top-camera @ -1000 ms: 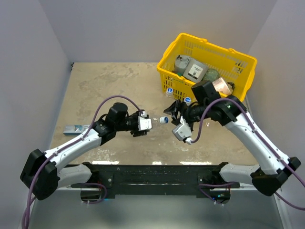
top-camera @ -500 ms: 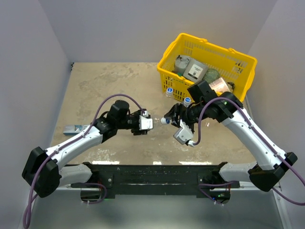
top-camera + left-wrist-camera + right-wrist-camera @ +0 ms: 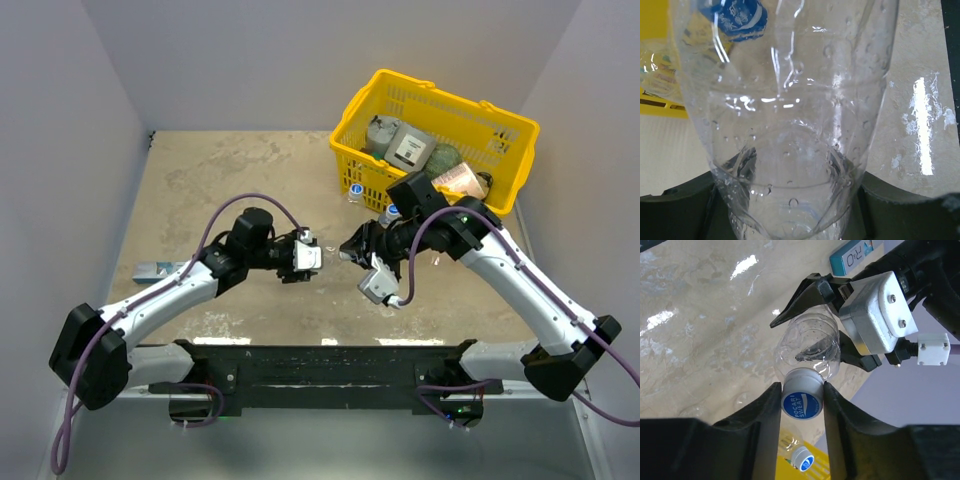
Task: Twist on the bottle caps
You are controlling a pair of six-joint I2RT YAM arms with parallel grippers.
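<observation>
Seating the blue cap (image 3: 801, 400) on the mouth of the clear bottle (image 3: 807, 347), held tilted in mid-air at the overhead view's centre; the left gripper (image 3: 318, 253) clamps its body, the right gripper (image 3: 800, 387) pinches the cap. Next, probably, a square twist to catch the threads.

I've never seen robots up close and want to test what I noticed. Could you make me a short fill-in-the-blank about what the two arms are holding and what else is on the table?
1. The left gripper holds a clear ____ at a tilt.
2. The right gripper pinches a blue ____ at its mouth.
3. The basket is coloured ____.
Missing words: bottle; cap; yellow.
</observation>
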